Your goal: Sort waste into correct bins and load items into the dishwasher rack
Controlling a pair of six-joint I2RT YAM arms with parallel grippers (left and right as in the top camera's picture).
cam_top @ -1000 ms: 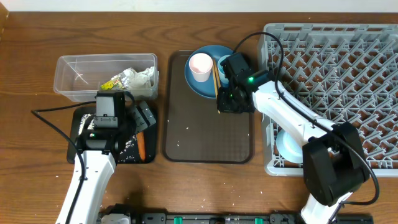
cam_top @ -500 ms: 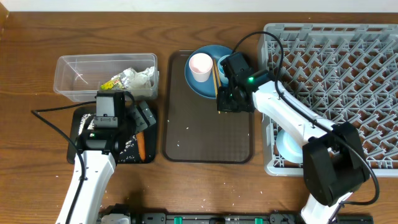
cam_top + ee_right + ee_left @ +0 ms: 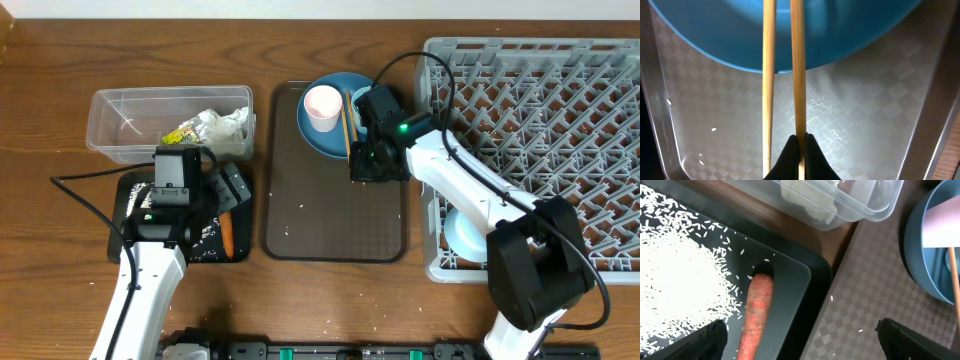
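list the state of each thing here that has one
left pincer, open, holding nothing
right pincer, shut on one of the chopsticks
clear tub, holds the wrapper
black tray, holds rice and a carrot piece
pink cup, upright on the blue plate
grey rack, holds a light-blue bowl

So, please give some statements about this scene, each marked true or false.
1. The paper wrapper lies in the clear tub. True.
2. The carrot piece lies in the clear tub too. False: it lies in the black tray, beside the rice.
3. The right tool is shut on one of the wooden chopsticks. True.
4. The pink cup stands in the rack. False: it stands on the blue plate.
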